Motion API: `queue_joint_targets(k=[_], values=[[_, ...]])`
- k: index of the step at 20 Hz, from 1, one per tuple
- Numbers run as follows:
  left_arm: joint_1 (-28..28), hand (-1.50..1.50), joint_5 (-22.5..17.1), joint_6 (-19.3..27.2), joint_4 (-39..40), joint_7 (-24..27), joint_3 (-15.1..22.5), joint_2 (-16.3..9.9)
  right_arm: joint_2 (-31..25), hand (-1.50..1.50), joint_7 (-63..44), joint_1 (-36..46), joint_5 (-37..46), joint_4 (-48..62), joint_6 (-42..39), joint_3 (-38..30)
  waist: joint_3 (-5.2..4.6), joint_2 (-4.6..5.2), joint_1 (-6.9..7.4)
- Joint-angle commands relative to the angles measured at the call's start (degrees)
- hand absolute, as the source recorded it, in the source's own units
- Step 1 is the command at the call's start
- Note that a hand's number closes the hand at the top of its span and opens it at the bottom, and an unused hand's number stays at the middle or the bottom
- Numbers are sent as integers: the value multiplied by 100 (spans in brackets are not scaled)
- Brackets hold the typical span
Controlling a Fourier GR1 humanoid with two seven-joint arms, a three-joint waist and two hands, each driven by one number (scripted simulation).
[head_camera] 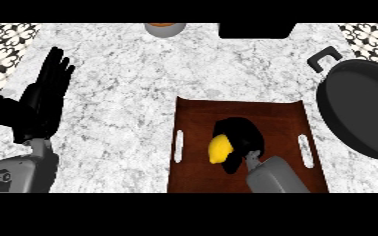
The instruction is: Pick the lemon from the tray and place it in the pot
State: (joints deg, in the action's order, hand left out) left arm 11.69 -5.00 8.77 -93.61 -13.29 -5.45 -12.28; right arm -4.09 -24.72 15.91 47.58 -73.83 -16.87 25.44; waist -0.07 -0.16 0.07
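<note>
A yellow lemon [218, 150] lies on the dark brown wooden tray [277, 115] in the lower middle of the head view. My right hand [242, 136] is over the tray, its black fingers curled round the lemon's right side and top, hiding part of the fruit. The dark pot [351, 107] sits at the right edge, with its handle [323, 58] pointing toward the back. My left hand [46, 92] rests open at the left edge, fingers up, away from the tray.
A grey bowl [165, 28] with an orange-brown top stands at the back edge of the marble counter. A black block [256, 29] sits at the back, right of it. Patterned tiles show in both back corners.
</note>
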Motion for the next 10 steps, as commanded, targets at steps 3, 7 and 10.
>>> queue_joint_targets(k=[3,7,10], values=[[-284,0,125,-114,-97,220,-51,97,148,150,166,149,295,18,-148,-177,7,14,5],[-96,0,33,8,128,115,-282,-61,-1321,150,1939,-1651,150,-1898,-268,1127,2,-81,-309],[-193,0,46,30,51,31,-352,-138,-2098,150,2725,-2402,466,-2576,124,1777,7,-125,-405]])
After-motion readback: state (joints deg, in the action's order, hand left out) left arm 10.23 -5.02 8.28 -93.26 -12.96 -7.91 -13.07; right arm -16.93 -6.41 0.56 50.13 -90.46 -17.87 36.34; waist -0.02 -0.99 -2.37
